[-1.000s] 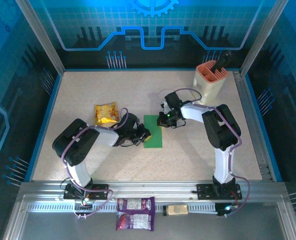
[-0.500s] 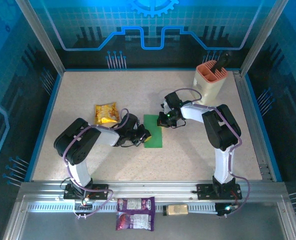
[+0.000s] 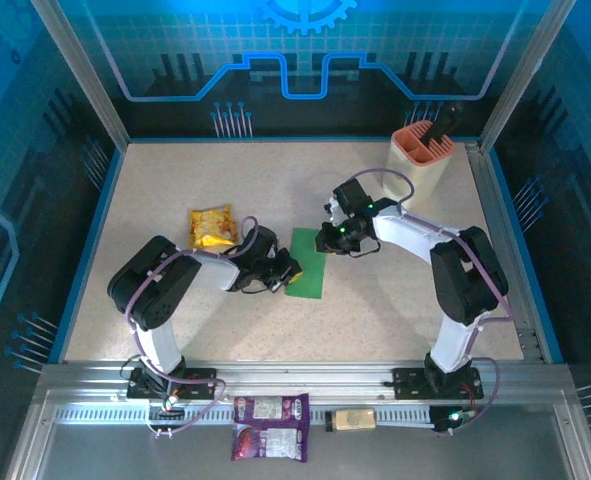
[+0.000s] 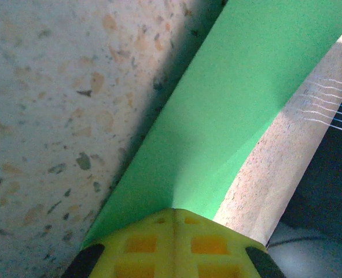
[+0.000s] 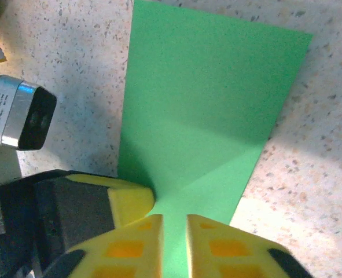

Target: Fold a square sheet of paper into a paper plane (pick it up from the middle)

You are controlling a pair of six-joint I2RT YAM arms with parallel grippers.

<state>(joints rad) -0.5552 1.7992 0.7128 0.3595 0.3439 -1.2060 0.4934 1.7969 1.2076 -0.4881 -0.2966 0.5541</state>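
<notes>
On the left of the bench a yellow snack packet is lying flat, just behind the left arm's forearm and apart from the green paper. On the front rail a purple packet is sitting beside a small beige block, both outside the working area. At the far right a cream tub with a peach rim is standing upright with a dark tool sticking out of it.

The two arms are crowding the middle. In the top view, the left pincer is covering the near-left edge of the square sheet of paper, and the right pincer is covering its far right corner, so neither grip can be made out from above. In the left wrist view the sheet is running out of frame at the top. In the right wrist view a silver and black box, probably part of the other arm, is sitting just left of the paper.

The sheet is lying mid-bench between the pincers as a plain green oblong, slightly skewed. The left pincer is pressed together, its yellow fingers pinching the paper's edge, with that side lifting off the bench and casting a shadow. The right pincer's fingers are standing narrowly apart with the paper lying below them. They are not gripping it. A faint diagonal crease is showing just ahead of them.
</notes>
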